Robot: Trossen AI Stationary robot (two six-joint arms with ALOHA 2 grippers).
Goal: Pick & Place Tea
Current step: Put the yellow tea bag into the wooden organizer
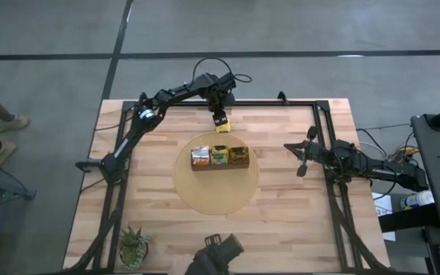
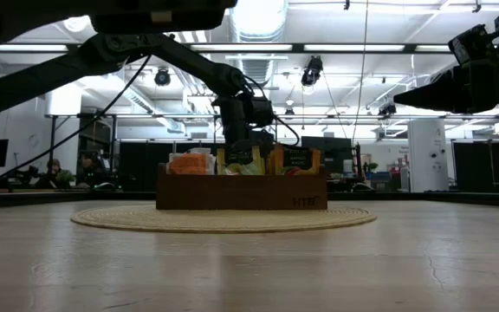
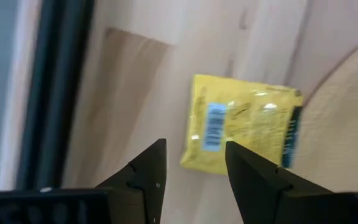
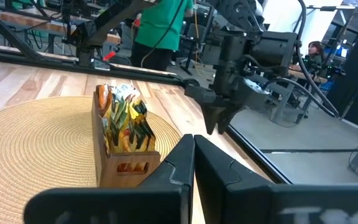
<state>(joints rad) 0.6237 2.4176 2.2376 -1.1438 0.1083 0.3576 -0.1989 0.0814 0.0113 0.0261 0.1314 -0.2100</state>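
A yellow tea sachet [image 3: 241, 127] lies flat on the wooden table [image 1: 289, 221], just beyond the far rim of the round woven mat [image 1: 216, 197]. My left gripper [image 3: 194, 148] points down over it, open, its fingers above the sachet's far end. On the mat stands the brown box [image 1: 219, 158] with orange, yellow and dark sachets upright in its compartments [image 4: 124, 121]. My right gripper [image 4: 194, 142] waits shut, level, at the table's right side [image 1: 302, 162].
A black frame rail [image 3: 61, 87] runs along the table's far edge, close behind the yellow sachet. A small potted plant [image 1: 134, 246] stands at the near left corner and a camera [image 1: 216, 252] at the near edge. People show in the room beyond [image 4: 160, 25].
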